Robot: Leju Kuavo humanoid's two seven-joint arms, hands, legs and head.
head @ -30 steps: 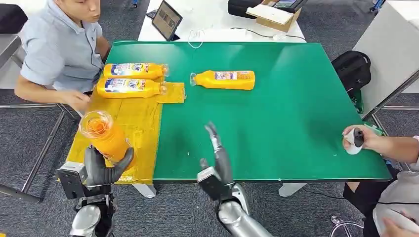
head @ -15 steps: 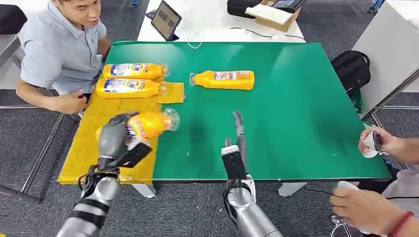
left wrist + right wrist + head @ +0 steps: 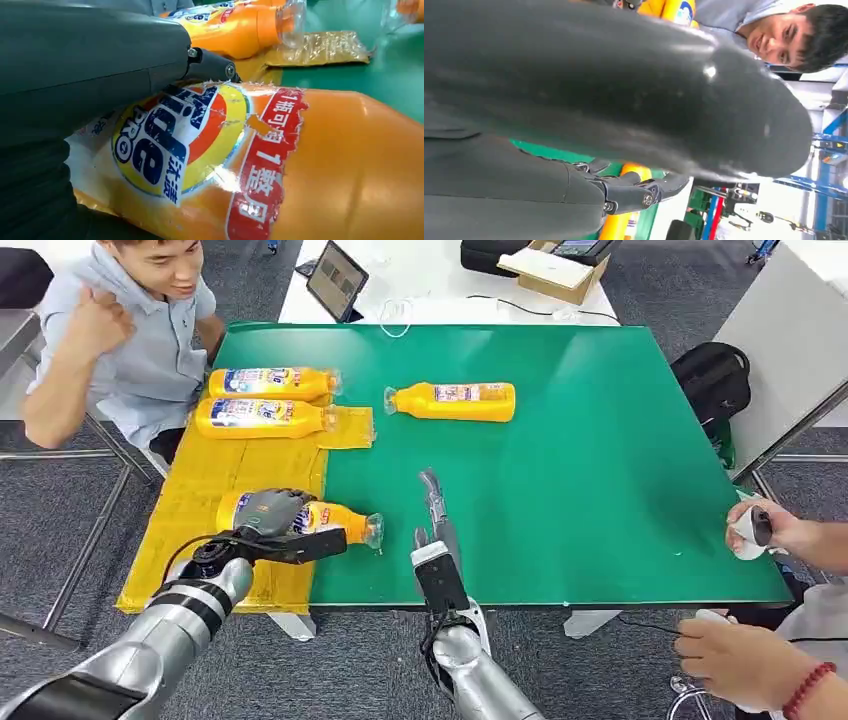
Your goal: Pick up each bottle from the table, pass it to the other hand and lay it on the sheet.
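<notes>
My left hand (image 3: 268, 514) grips an orange bottle (image 3: 325, 521) that lies on its side at the near edge of the yellow sheet (image 3: 226, 487), clear cap toward the green table. The left wrist view has the bottle's label (image 3: 190, 135) close up under my index finger. Two more orange bottles (image 3: 268, 383) (image 3: 262, 417) lie side by side at the sheet's far end. Another orange bottle (image 3: 455, 401) lies on the green table (image 3: 600, 460). My right hand (image 3: 437, 530) hovers over the table's near edge, fingers straight, holding nothing.
A person in a grey shirt (image 3: 120, 330) sits at the far left with a raised fist. Another person's hands (image 3: 770, 530) hold a white controller at the right. A tablet (image 3: 337, 280) and a box (image 3: 555, 270) sit on the white table behind.
My left hand has brought the bottle down from upright to lying on the sheet's near edge. My right hand has barely moved. The seated person raised an arm.
</notes>
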